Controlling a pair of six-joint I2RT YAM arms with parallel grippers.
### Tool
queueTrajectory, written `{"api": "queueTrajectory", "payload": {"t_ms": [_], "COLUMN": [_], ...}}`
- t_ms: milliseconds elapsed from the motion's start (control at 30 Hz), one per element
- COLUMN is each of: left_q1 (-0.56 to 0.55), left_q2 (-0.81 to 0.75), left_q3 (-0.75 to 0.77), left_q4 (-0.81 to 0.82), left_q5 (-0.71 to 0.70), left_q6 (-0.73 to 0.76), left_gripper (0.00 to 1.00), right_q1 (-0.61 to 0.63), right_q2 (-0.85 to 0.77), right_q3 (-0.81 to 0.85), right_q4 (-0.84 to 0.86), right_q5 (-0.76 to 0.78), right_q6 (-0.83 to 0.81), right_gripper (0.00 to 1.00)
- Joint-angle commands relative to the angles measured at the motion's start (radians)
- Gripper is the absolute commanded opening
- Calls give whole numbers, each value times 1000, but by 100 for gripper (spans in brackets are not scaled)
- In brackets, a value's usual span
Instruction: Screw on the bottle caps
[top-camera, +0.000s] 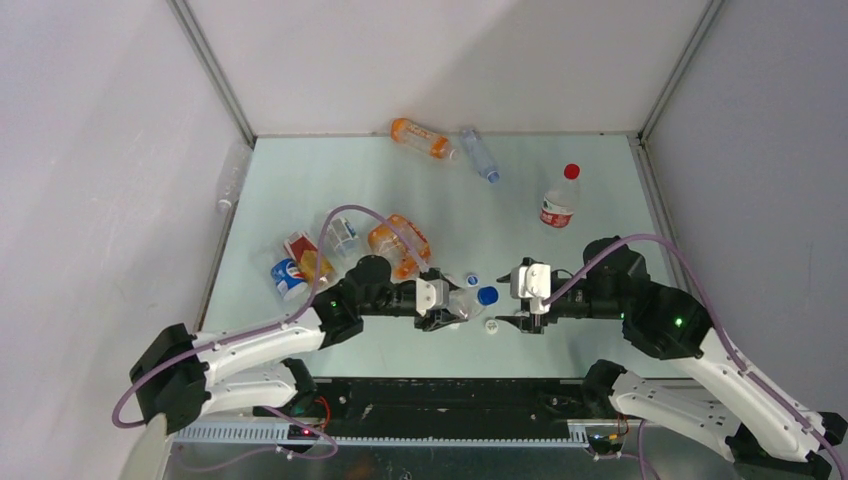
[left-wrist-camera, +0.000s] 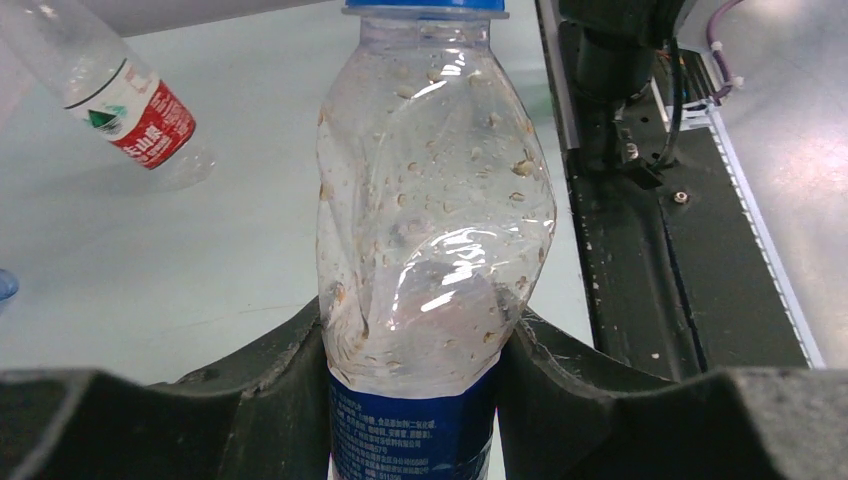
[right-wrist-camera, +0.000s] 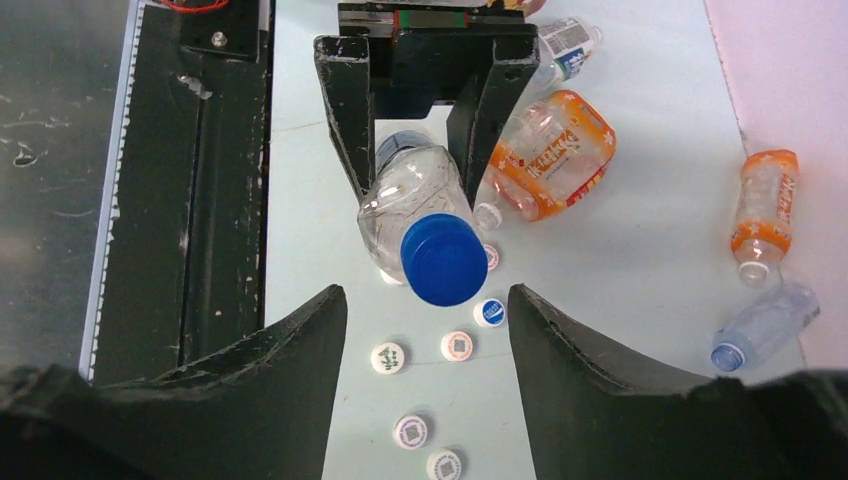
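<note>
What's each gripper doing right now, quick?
Left gripper: closed, holding the clear blue-labelled bottle by its body.
Right gripper: open, holding nothing, its fingers either side of the bottle's blue cap.

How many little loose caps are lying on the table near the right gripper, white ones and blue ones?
White caps: 6, one half hidden behind the held bottle
Blue caps: 1
Total: 7
</note>
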Motion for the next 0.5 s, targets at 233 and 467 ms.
{"api": "queueTrajectory", "payload": {"t_ms": [233, 467], "left_q1": [5, 4], "left_q2": [23, 23], "left_q3": [76, 88], "left_q4": [-52, -65], "left_q5": [97, 100], "left_q6": [25, 31], "left_gripper": [24, 24], "right_q1": [22, 27], "right_q2": [43, 67], "right_q3": [6, 5], "right_q4": [31, 40], "right_q5": [-32, -41], "right_q6": [-50, -7], "right_gripper": [55, 35]}}
